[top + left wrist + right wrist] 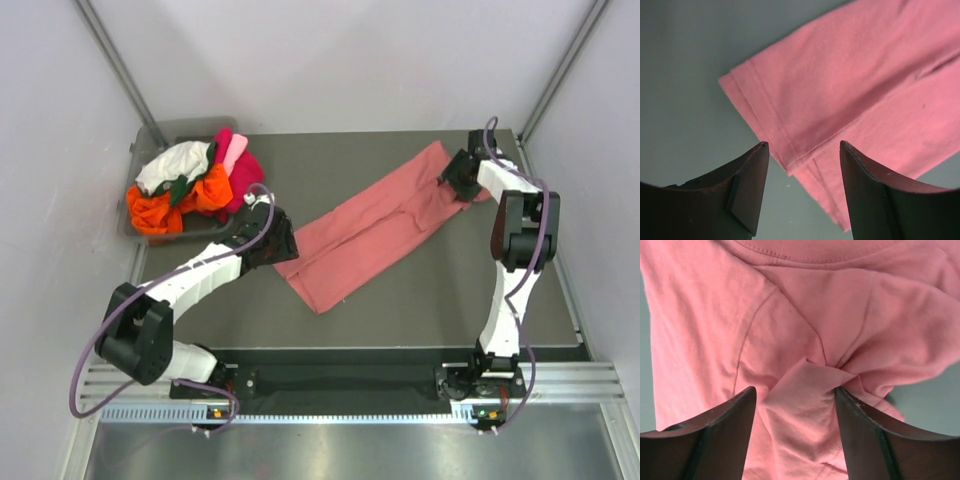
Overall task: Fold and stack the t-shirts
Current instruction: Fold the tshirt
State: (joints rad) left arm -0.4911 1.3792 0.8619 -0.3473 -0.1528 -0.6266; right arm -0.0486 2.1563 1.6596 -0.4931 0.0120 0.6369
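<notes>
A dusty salmon-pink t-shirt (pixel 375 225), folded lengthwise, lies diagonally across the dark mat. My left gripper (pixel 278 243) is at its lower-left hem end. In the left wrist view this gripper (pixel 802 146) is open, with the stitched hem corner (pixel 785 150) lying between and just beyond the fingers. My right gripper (pixel 457 185) is over the shirt's upper-right, collar end. In the right wrist view it (pixel 795 391) is open, straddling a raised fold of the pink cloth (pixel 805 390) that touches the right finger (pixel 860 430). The orange (pixel 160 212), white (pixel 175 165) and magenta (pixel 238 178) shirts are piled at the back left.
The piled shirts sit in a clear plastic bin (pixel 150 135) at the mat's back-left corner, close behind the left arm. Light pink and dark green cloth shows in the pile. Bare mat (pixel 420 300) lies in front of the pink shirt. Metal frame posts rise at both back corners.
</notes>
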